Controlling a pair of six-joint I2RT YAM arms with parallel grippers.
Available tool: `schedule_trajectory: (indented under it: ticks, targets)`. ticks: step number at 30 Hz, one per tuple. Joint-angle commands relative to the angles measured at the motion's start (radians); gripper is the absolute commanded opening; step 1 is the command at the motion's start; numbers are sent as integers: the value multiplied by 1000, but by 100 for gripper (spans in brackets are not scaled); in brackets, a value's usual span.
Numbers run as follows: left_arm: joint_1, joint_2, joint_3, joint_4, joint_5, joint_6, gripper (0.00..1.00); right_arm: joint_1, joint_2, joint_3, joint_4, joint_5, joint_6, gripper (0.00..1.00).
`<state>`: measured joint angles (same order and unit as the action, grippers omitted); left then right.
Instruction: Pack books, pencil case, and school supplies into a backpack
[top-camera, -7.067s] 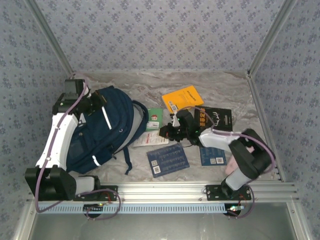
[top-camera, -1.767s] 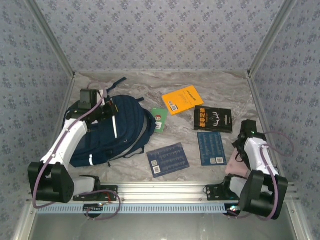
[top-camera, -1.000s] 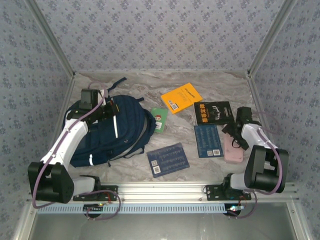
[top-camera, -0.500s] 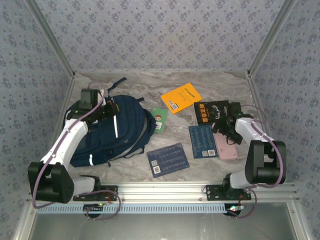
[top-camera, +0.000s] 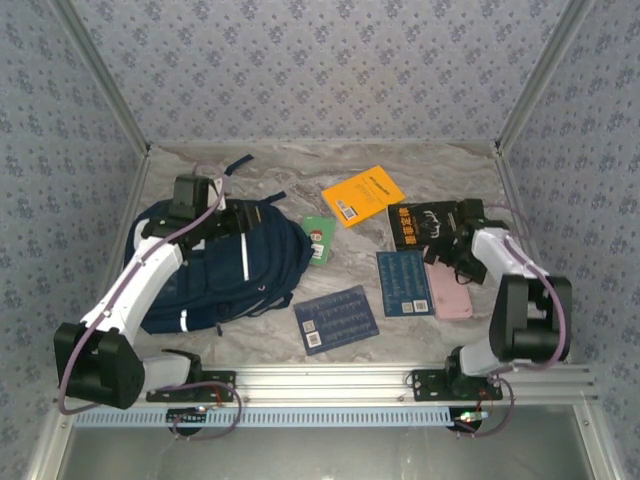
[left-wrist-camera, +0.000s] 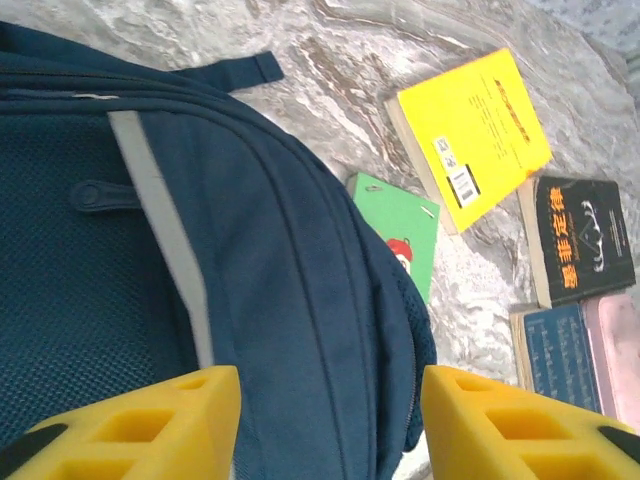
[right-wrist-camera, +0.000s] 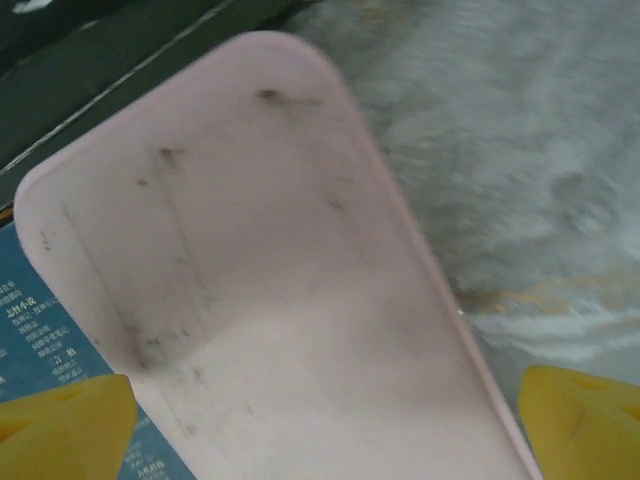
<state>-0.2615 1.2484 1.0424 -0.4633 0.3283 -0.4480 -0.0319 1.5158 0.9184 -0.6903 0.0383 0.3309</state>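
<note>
Left end effector (left-wrist-camera: 325, 425) parted over fabric backpack (left-wrist-camera: 270, 240), right end effector (right-wrist-camera: 320, 415) spread wide above rounded pink pencil case (right-wrist-camera: 250, 250)

Robot lab test booth, patterned walls (top-camera: 320, 70), aluminium rail (top-camera: 400, 378), marble-print tabletop (top-camera: 300, 170)

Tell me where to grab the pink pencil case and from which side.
Grip the pencil case across its narrow width, about mid-length, coming straight down from above. It lies flat and long on the table, so probably only its two long edges fit inside the open right gripper. One long edge overlaps a dark blue book, so expect to brush that cover.
</note>
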Motion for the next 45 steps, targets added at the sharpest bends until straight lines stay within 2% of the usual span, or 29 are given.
schedule_trajectory:
  ticks: [1,6,11,16,18,20,26,32,42,45]
  targets:
    - [-80,-18,70,-31,19,31,55,38,47,43,-18,15,-116,100]
    - [-174,34,99,-48,24,44,55,63,118,48,-24,-8,-159,100]
    - [-181,57,73,-29,60,35,55,79,170,41,-21,-60,-182,100]
    - [-183,58,73,-35,85,40,55,89,254,78,-56,-6,-189,100]
    - [-182,58,74,-39,93,39,55,90,297,109,-93,65,-164,100]
    - [-183,56,73,-39,101,39,55,85,305,119,-100,52,-150,100]
    - [-183,55,66,-40,127,30,55,3,303,120,-87,-2,-98,96]
    - [-194,51,65,-36,133,17,55,-78,308,130,-104,33,45,95]
    - [-206,69,55,-13,138,-1,54,-211,184,108,-98,-172,311,95]
    - [-207,74,62,-18,145,4,54,-179,120,138,-124,-85,237,97]
